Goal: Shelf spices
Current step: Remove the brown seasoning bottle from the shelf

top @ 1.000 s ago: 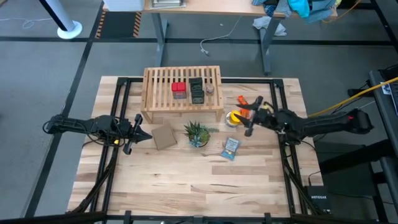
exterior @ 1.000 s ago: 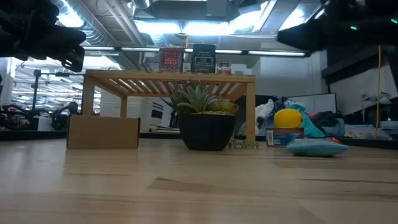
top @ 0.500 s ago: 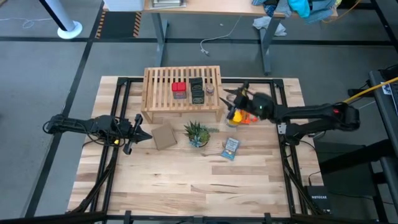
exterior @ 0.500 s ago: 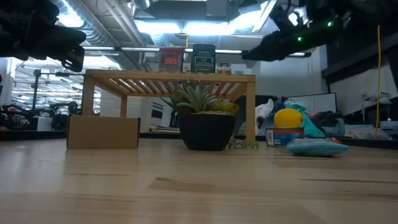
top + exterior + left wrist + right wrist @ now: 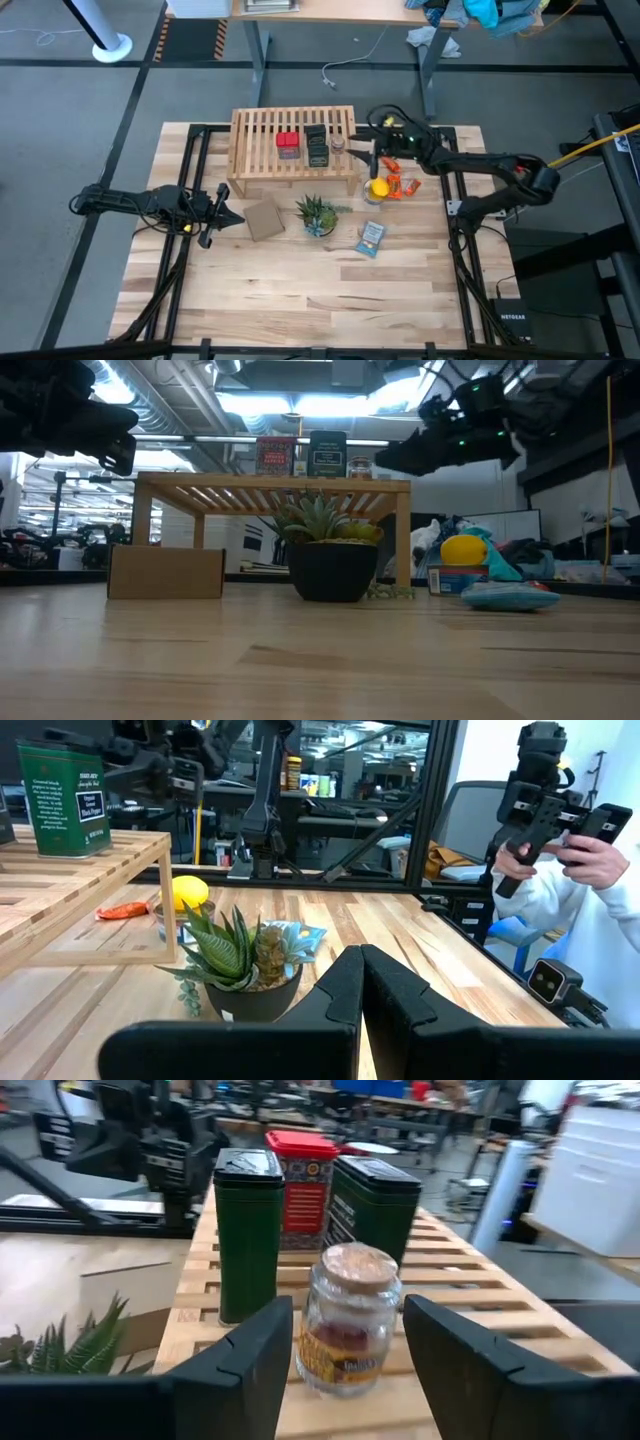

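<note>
Light-wood shelf [image 5: 293, 140] carries the red tin [image 5: 288, 145], two dark green tins [image 5: 317, 146] and the cork-topped jar [image 5: 338, 146] in the high view. Right gripper [image 5: 367, 158] hovers at the shelf's right end; left gripper [image 5: 222, 213] waits shut, close by the shelf's left leg.

Right wrist view: fingers spread, jar [image 5: 346, 1320] between them, untouched. Judged step: approach to grasp; next move calls for closing on the jar.
</note>
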You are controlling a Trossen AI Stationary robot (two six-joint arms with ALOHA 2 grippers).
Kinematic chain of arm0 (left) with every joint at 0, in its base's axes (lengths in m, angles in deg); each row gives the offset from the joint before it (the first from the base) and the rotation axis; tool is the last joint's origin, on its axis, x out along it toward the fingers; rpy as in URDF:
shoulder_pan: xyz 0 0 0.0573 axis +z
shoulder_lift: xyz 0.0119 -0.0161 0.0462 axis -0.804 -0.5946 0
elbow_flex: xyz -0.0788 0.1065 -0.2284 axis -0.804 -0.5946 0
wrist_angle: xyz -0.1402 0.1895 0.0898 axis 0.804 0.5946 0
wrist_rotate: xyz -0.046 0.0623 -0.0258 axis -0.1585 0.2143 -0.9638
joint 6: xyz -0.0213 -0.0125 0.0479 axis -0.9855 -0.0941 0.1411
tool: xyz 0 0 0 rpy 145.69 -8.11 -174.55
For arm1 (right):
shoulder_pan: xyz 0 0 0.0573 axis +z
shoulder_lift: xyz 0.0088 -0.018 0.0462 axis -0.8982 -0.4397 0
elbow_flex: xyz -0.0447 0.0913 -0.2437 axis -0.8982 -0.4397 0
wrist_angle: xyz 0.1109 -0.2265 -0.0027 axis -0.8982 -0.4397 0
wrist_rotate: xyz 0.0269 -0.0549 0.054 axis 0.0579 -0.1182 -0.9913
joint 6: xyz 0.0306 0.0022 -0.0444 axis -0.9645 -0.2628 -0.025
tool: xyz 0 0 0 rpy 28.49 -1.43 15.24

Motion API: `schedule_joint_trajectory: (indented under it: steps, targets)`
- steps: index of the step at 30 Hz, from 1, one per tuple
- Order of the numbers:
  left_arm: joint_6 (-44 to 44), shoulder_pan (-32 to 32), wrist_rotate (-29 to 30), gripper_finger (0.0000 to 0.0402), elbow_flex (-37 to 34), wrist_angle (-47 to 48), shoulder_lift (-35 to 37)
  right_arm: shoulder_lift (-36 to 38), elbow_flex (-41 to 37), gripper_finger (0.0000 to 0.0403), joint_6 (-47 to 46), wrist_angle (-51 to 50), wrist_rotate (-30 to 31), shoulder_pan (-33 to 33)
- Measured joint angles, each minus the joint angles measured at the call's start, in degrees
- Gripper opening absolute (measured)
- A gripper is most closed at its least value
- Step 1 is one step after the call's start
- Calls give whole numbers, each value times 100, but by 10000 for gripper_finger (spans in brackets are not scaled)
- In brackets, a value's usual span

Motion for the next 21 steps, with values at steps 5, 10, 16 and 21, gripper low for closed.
schedule_joint_trajectory:
  steps: [5,10,16,21]
  targets:
    - [-1,0,0,0,2,0,1,-529,430,198,-42,-20,-485,-112]
    - [-1,-2,-1,0,0,0,0,-852,636,198,-55,-55,-653,-147]
    - [0,-2,-1,0,1,1,0,-1061,814,198,-136,-56,-718,-148]
    - [1,-1,1,0,0,0,2,-1094,925,198,-133,-51,-959,-185]
